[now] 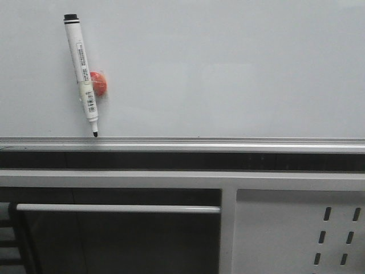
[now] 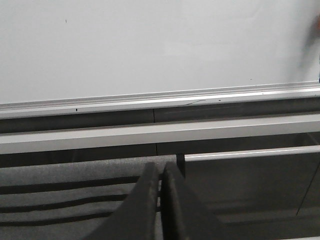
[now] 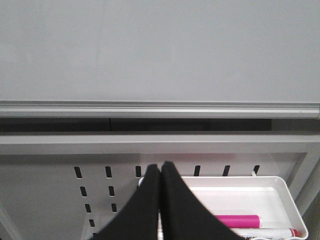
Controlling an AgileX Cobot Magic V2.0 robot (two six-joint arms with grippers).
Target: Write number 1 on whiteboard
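left end effector (image 2: pixel 161 200) closed, empty, right end effector (image 3: pixel 160 200) likewise

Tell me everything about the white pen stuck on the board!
The marker pen has a white barrel, a black end on top, printed labels, and a bare black tip pointing down, just above the silver rail. It hangs a bit tilted on the whiteboard, with an orange-red round thing right behind it, maybe a magnet holding it.

The large, smooth, pale grey-white glossy whiteboard (image 1: pixel 228 68) stands upright, filling the upper part of the front view, with a silver aluminium rail (image 1: pixel 228 141) running level along its lower edge.
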